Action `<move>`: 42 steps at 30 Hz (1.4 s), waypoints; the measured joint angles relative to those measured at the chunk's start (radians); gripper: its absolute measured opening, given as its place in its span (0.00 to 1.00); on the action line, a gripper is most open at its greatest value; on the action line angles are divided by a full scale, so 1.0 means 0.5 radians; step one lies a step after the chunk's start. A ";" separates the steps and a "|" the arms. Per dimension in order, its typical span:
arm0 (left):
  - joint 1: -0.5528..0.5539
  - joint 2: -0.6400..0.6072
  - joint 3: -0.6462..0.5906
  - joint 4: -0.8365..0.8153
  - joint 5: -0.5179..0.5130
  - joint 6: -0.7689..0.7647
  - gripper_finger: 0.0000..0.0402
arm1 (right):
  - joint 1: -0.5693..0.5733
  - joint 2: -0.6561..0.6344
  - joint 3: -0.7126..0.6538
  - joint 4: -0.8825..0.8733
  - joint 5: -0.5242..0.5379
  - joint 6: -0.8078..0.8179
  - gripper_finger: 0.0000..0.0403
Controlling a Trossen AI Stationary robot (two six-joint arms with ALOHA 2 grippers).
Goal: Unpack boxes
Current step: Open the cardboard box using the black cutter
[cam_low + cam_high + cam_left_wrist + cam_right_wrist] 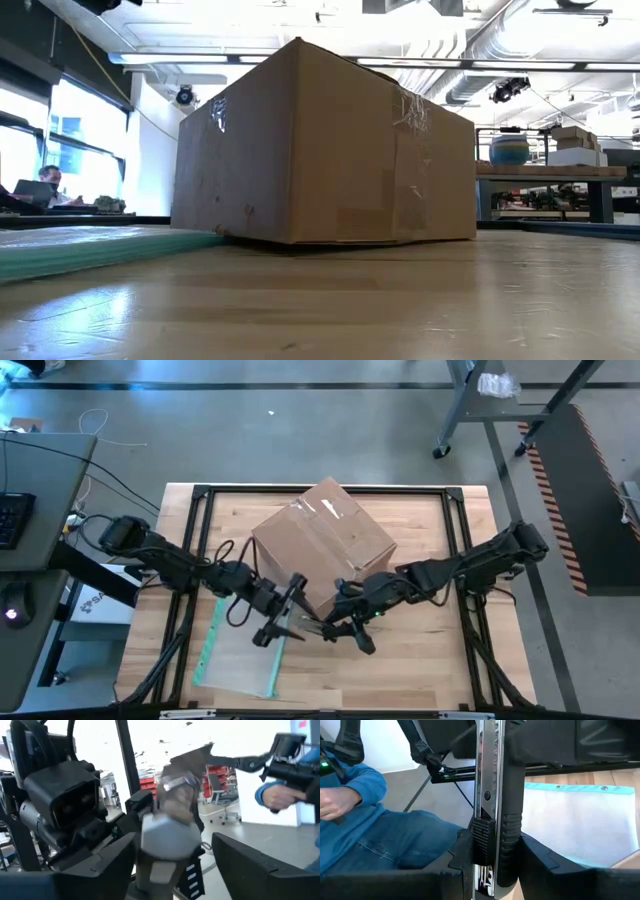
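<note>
Two arms meet just in front of the box (322, 545) in the high view, and I read that as a tool changing hands. My left gripper (282, 610) stands with its fingers spread wide beside the right gripper (343, 622), over the edge of the clear pouch (240, 655) with its teal border. The cardboard box sits skewed in the middle of the table (420, 660), flaps down and tape on its seam, so it is not yet opened.

From table height I see only the box (320, 150), resting flat with clear tape glinting at its upper corner, and the teal pouch edge (90, 250) low beside it. Neither gripper shows here.

My left wrist camera looks past its own parted fingers (250, 865) at the right arm's wrist; a person's hand (275, 797) shows in the room beyond.

My right wrist camera shows its fingers (470, 855) clamped on a box cutter (492, 805), held upright, with the pouch (580, 825) behind. I judge the blade is kept there for slitting the tape.
</note>
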 joint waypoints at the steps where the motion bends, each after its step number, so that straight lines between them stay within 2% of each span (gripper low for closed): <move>1: 0.000 0.008 0.012 -0.002 -0.005 -0.035 0.55 | 0.000 0.000 0.000 0.002 0.000 -0.002 0.23; 7: 0.001 0.060 0.096 -0.103 -0.046 -0.045 0.44 | -0.005 0.000 0.000 0.002 0.005 -0.018 0.23; 11: 0.003 0.051 0.101 -0.117 -0.084 -0.018 0.29 | -0.005 0.000 0.001 0.000 0.045 -0.030 0.23; 15: 0.004 0.039 0.101 -0.182 -0.149 -0.065 0.29 | 0.007 -0.001 0.003 -0.090 0.201 -0.089 0.25; 17: 0.004 0.028 0.101 -0.269 -0.260 -0.099 0.29 | 0.013 -0.001 0.004 -0.181 0.291 -0.152 0.35; 21: -0.036 -0.008 0.101 -0.409 -0.610 -0.117 0.29 | 0.001 -0.017 0.005 -0.450 0.382 -0.168 0.65; 24: -0.069 -0.023 0.100 -0.450 -0.854 -0.095 0.29 | 0.030 -0.027 0.007 -0.596 0.734 -0.068 0.80; 26: -0.088 -0.025 0.100 -0.467 -1.002 -0.085 0.29 | 0.080 -0.026 0.007 -0.676 1.003 -0.061 0.83; 29: -0.099 -0.028 0.100 -0.471 -1.107 -0.085 0.29 | 0.154 -0.004 0.005 -0.608 1.301 -0.075 0.84; 34: -0.100 -0.030 0.100 -0.466 -1.108 -0.104 0.29 | 0.195 0.069 0.005 -0.278 1.462 -0.137 0.81; 38: -0.100 -0.030 0.100 -0.463 -1.112 -0.104 0.29 | 0.185 0.147 0.004 -0.212 1.489 -0.089 0.77; 42: -0.100 -0.030 0.100 -0.465 -1.118 -0.103 0.29 | 0.198 0.156 0.004 -0.209 1.489 -0.085 0.63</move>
